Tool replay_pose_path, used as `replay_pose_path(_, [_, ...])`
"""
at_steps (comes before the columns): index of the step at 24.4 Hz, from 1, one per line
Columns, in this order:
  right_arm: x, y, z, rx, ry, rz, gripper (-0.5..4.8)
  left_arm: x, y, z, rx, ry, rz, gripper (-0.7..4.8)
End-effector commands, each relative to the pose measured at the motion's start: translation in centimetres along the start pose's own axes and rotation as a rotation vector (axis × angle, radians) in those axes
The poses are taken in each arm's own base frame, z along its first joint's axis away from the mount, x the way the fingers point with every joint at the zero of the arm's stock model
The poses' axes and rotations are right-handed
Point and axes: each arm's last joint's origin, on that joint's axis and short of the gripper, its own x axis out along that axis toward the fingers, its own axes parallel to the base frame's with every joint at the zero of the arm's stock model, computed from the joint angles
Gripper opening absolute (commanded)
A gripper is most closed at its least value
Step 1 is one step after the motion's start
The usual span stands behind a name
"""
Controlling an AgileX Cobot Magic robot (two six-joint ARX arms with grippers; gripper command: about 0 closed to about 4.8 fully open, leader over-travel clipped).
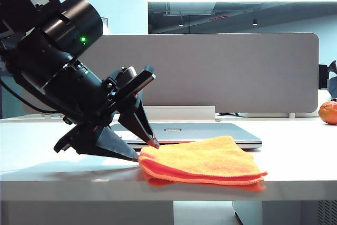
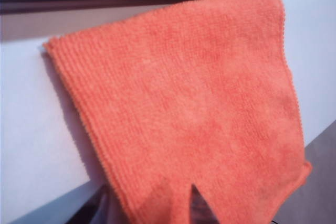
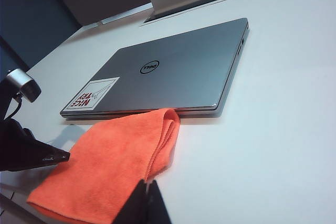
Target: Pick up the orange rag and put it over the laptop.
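**Left hand at rag edge, rag not lifted**

The orange rag point(image 1: 202, 160) lies folded on the white counter point(image 1: 63, 164), lower centre of the exterior view, its far corner touching the front edge of the closed laptop point(image 1: 210, 131) behind it. The left hand point(image 1: 146, 150), lower left of centre, stands partly open with its fingertips point(image 1: 153, 142) at the rag's left edge, one above and one level with the cloth; no grip is evident. The right hand point(image 3: 147, 203), at the bottom of its wrist view, has its fingers pressed together, holding nothing
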Motion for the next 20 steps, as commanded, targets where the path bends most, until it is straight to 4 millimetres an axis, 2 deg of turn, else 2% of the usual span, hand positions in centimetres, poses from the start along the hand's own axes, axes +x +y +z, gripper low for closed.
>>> replay_pose_path(1, [0.03, 0.01, 0.05, -0.006, -0.013, 0.005, -0.05, -0.01, -0.19, 0.3, 0.011, -0.028, 0.001, 1.87])
replay_pose_path(20, [0.03, 0.0, 0.05, -0.006, -0.013, 0.005, -0.05, 0.01, -0.15, 0.4, 0.018, -0.056, 0.037, 1.83])
